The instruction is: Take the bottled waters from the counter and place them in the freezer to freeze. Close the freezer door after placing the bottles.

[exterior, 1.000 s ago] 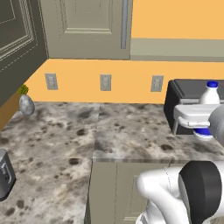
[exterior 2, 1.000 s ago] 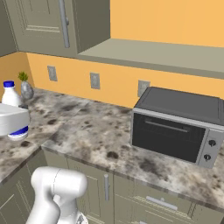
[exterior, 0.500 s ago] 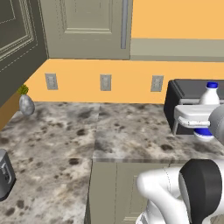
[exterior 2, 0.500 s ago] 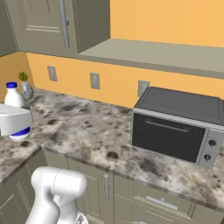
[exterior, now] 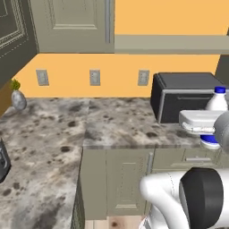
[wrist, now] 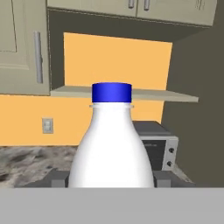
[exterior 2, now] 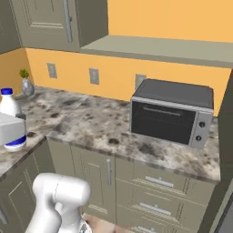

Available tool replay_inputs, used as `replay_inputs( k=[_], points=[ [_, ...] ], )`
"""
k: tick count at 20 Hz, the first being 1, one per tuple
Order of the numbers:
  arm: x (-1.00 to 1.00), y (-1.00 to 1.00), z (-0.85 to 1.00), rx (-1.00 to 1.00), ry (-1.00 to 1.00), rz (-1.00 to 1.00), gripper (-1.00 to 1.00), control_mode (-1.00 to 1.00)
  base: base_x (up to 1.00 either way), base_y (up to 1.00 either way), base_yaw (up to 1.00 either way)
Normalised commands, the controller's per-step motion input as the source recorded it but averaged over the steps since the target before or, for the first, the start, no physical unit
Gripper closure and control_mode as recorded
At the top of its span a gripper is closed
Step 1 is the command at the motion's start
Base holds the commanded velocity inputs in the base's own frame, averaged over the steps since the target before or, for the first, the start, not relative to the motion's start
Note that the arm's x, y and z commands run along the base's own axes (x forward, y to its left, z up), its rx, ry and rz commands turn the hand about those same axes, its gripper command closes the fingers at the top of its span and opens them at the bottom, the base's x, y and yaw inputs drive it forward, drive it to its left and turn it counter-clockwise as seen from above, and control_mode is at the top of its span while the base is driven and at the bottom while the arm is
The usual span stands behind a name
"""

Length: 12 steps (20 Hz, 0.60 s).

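Observation:
My gripper (wrist: 111, 180) is shut on a stubby white bottled water (wrist: 111, 148) with a blue cap, and its dark fingertips (wrist: 57, 177) press the bottle's sides. The bottle stands upright in the hand. In the left base view the bottle (exterior: 218, 101) rises behind the white hand at the right edge, over the counter (exterior: 44, 134). In the right base view the bottle (exterior 2: 8, 104) and the gripper (exterior 2: 11, 132) sit at the left edge, above the counter (exterior 2: 91, 119). The freezer and the freezer door are out of view.
A dark grey microwave (exterior 2: 172, 111) stands on the counter against the orange wall, and also shows as the microwave (exterior: 185, 94). A small vase (exterior: 18, 99) with a plant sits in the far corner. Beige cabinets hang above. A tall dark panel (exterior 2: 225, 136) rises at the right.
The whole scene has slid left in both base views, so the base has moved. The bottle stays in the gripper as before.

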Motion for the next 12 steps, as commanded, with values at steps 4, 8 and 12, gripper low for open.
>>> replay_inputs(
  k=[4, 8, 12],
  points=[
    [0.0, 0.0, 0.0, 0.0, 0.0, 0.0, 1.0, 1.0, -0.76, -0.71, -0.17],
    [0.0, 0.0, 0.0, 0.0, 0.0, 0.0, 1.0, 1.0, -0.57, -0.99, -0.14],
    [0.0, 0.0, 0.0, 0.0, 0.0, 0.0, 1.0, 1.0, -0.39, -0.92, -0.14]
  ],
)
